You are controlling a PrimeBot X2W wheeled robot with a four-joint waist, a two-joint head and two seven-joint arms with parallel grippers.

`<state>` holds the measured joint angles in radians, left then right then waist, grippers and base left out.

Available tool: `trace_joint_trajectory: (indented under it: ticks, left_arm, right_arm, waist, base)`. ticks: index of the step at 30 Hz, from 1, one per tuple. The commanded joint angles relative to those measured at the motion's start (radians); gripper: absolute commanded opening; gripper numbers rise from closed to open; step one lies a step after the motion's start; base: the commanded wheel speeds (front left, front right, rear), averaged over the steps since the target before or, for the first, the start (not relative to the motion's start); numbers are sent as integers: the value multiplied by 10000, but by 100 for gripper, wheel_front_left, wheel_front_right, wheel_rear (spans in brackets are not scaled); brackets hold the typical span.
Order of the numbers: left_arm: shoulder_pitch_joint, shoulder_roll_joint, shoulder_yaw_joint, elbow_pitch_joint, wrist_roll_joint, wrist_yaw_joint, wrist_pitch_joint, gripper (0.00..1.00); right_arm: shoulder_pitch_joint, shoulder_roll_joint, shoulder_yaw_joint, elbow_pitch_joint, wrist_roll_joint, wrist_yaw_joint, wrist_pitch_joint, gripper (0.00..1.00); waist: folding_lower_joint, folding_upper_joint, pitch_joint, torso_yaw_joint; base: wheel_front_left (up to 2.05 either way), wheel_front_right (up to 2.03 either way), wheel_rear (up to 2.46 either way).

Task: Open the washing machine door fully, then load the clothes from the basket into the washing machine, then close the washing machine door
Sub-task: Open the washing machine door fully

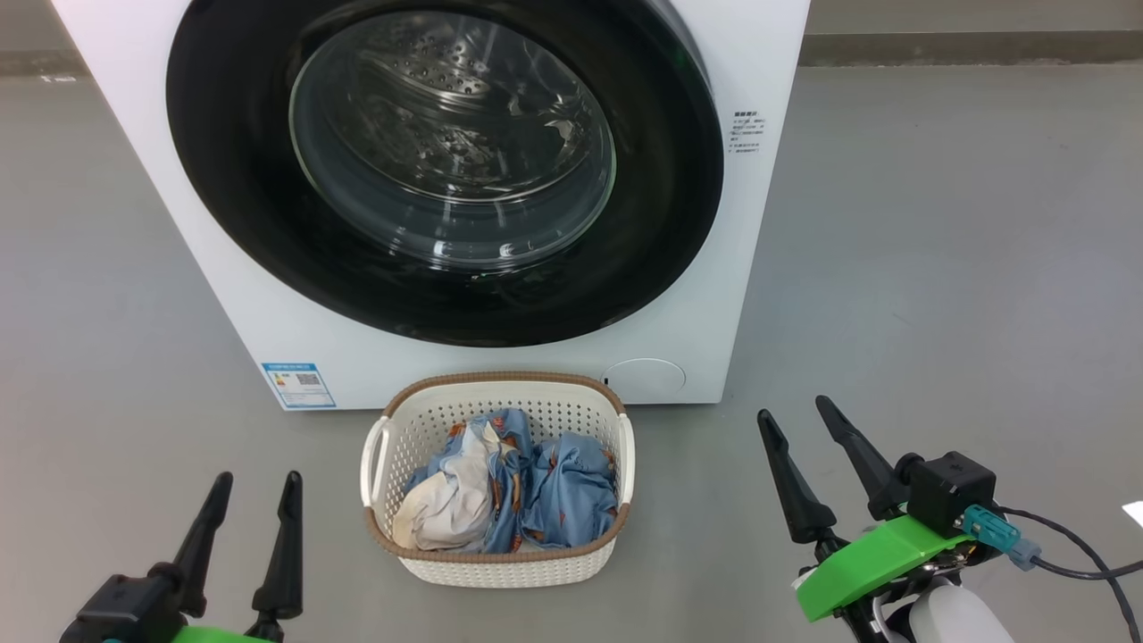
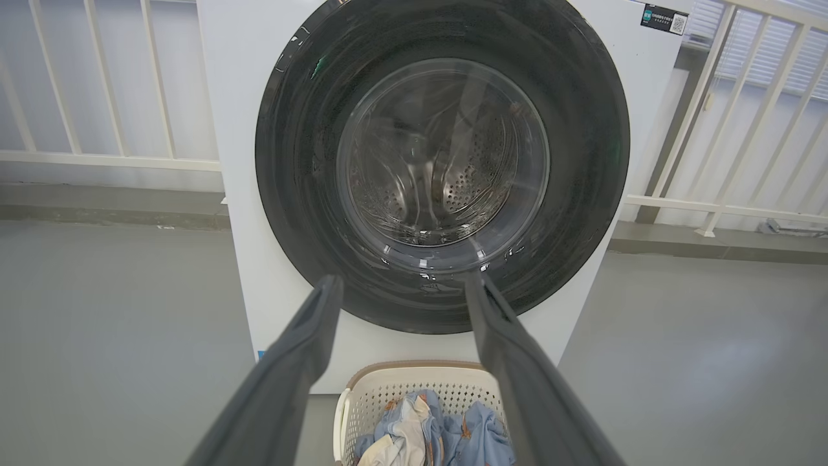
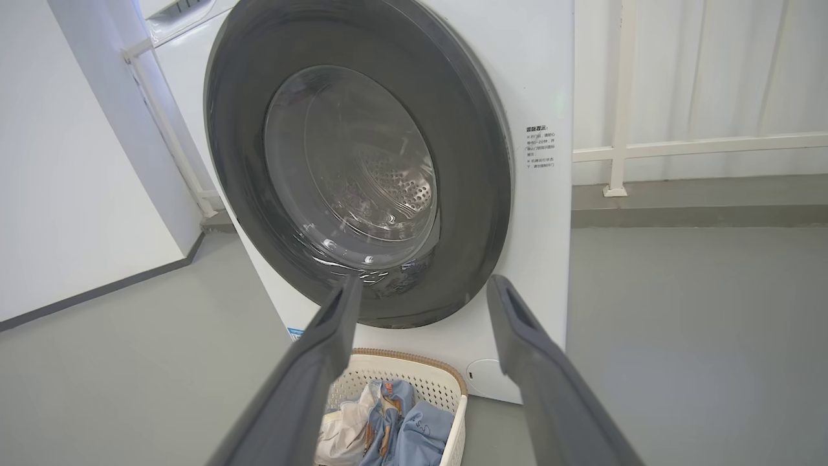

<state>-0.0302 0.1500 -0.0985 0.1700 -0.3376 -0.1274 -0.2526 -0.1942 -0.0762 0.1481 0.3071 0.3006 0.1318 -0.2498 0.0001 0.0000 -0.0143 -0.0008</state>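
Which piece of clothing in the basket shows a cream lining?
The left garment, at the left end of the basket, with cream cloth uppermost; the right garment beside it shows only printed blue fabric.

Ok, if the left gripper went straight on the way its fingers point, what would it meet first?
Most likely the washing machine door, low on its black rim just under the glass. The left gripper aims there, above the basket. Depth is hard to judge from the wrist view.
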Motion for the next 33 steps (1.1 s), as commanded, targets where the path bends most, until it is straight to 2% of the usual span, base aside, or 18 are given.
trace_joint_trajectory:
  ticks: [1, 33]
  left_arm:
    - [-420, 233, 333, -196, -24, -32, -91, 100]
    - [-378, 257, 280, -201, -127, -32, -92, 100]
  right_arm:
    - [-413, 59, 229, -233, -62, -11, -120, 100]
    - [-565, -74, 325, -84, 76, -11, -120, 100]
  waist:
    - [0, 0, 3, 18]
    - [0, 0, 66, 58]
  base:
    - [0, 0, 0]
    - [0, 0, 0]
